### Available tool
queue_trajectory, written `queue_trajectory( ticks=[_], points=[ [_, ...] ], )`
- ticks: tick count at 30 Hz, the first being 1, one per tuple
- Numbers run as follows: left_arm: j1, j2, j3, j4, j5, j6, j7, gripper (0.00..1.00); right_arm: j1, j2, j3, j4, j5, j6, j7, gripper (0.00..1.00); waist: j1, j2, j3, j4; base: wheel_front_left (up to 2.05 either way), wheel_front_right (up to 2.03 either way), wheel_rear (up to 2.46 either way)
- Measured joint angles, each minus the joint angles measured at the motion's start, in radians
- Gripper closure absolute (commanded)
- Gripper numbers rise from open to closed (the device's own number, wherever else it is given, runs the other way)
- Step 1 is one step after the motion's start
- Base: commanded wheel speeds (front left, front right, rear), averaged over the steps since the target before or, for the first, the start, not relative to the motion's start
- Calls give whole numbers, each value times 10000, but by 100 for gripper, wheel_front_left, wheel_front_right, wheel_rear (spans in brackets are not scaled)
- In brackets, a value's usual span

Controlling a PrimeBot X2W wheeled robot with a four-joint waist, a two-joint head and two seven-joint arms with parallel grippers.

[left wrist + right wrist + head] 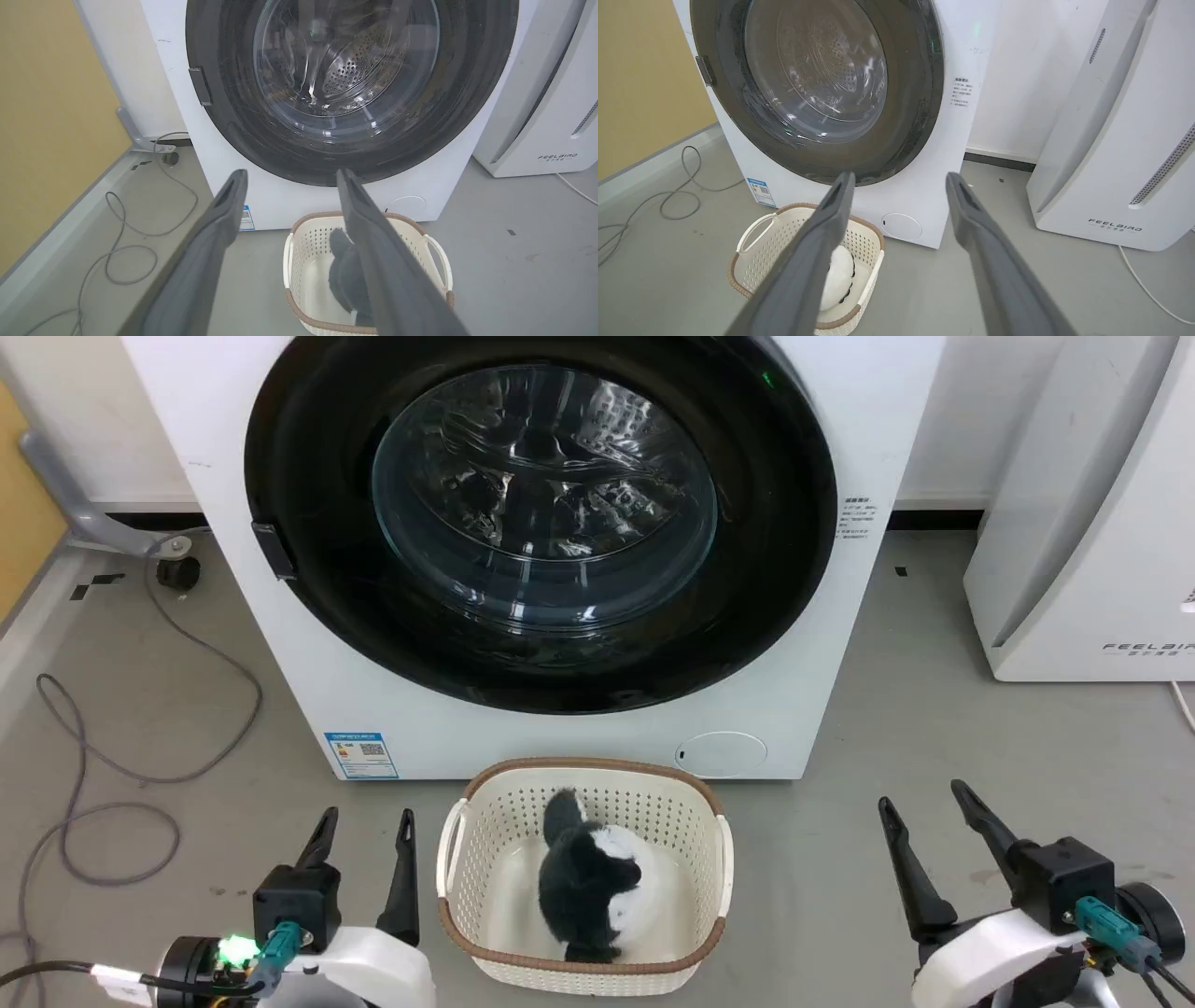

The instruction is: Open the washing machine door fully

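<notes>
While the washing machine door (541, 523) is shut and the left gripper (367, 814) and right gripper (920, 793) have open, empty jaws, I would hook the dark tab (273, 549) at its 9 o'clock.

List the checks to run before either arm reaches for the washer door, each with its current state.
1. Washing machine door shut against the washing machine, as a start: ok.
2. Left gripper open and empty: ok.
3. Right gripper open and empty: ok.
4. Grip spot: dark tab on the door's left edge; whether it is the handle: cannot tell.
5. Swing path: basket with plush toy stands before the door; clearance: cannot tell.
</notes>
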State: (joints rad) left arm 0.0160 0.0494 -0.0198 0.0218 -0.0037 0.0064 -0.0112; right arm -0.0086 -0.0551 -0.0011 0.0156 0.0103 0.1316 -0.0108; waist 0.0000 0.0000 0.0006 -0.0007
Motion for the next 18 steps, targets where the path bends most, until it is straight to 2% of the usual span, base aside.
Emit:
queue_trajectory(
  ticks=[1, 2, 13, 18],
  points=[
    [0, 0, -19, 25, -2, 0, -4, 0, 0, 0, -6, 21, 21, 0, -6, 54, 0, 0, 0, -1, 0, 0, 0],
    [0, 0, -35, 50, -12, 2, -36, 0, 0, 0, -12, 46, 63, 0, -17, 100, 0, 0, 0, -1, 0, 0, 0],
    [-17, -2, -316, 247, -100, 38, -267, 0, 0, 0, -61, 136, 537, 0, -278, 100, 0, 0, 6, -15, 0, 0, 0],
    [-153, -2, -391, 343, -171, 82, -360, 0, 0, 0, -111, 163, 1494, 0, -366, 100, 1, 0, 13, -30, 0, 0, 0]
  ],
)
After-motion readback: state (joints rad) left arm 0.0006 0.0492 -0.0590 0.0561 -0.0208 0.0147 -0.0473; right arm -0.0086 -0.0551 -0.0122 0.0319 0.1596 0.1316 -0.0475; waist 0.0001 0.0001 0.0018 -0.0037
